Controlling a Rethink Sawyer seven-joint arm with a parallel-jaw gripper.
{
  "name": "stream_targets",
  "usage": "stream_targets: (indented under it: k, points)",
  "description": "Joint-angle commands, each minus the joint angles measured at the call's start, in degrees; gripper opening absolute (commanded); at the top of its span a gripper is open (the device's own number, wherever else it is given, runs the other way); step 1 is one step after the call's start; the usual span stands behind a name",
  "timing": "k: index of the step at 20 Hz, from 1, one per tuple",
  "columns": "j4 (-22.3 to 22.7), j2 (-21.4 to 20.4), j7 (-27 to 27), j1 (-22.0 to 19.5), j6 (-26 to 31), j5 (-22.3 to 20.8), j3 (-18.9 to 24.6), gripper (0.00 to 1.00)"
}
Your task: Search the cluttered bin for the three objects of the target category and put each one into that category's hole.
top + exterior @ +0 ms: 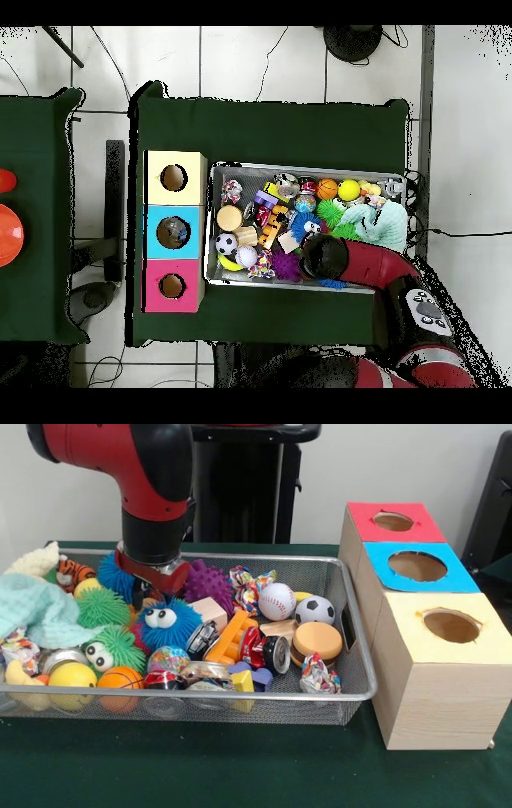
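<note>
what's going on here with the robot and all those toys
A red and black robot arm is reaching down into a wire bin packed with toys, its end lowered among the fuzzy and spiky balls near the purple spiky ball. Beside the bin stand three wooden boxes with round holes, topped red, blue and yellow. The arm has not grasped anything.

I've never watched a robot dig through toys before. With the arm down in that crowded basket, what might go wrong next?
Mostly mix-ups, I'd guess. The gripper is buried among packed toys, with the blue fuzzy ball and purple spiky ball right beside it, so it might catch the wrong one or drag a neighbour along. The light blue cloth covers part of the wire basket, so wanted toys may stay hidden. Round toys like the baseball could roll away if nudged.
</note>
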Motion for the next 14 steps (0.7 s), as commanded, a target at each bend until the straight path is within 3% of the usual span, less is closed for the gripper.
stream_targets:
  k: [1, 7, 12, 14]
  points:
    - [2.91, 4.78, 5.74, 0.45, 5.91, 0.5, -2.69, 1.0]
    - [2.63, 4.79, 5.04, 0.56, 8.83, 2.1, -3.09, 1.0]
    - [4.79, 4.61, 4.79, -1.38, 6.29, 3.6, -1.67, 1.0]
    - [6.01, 2.7, 3.46, -2.27, 7.2, 3.65, -1.22, 1.0]
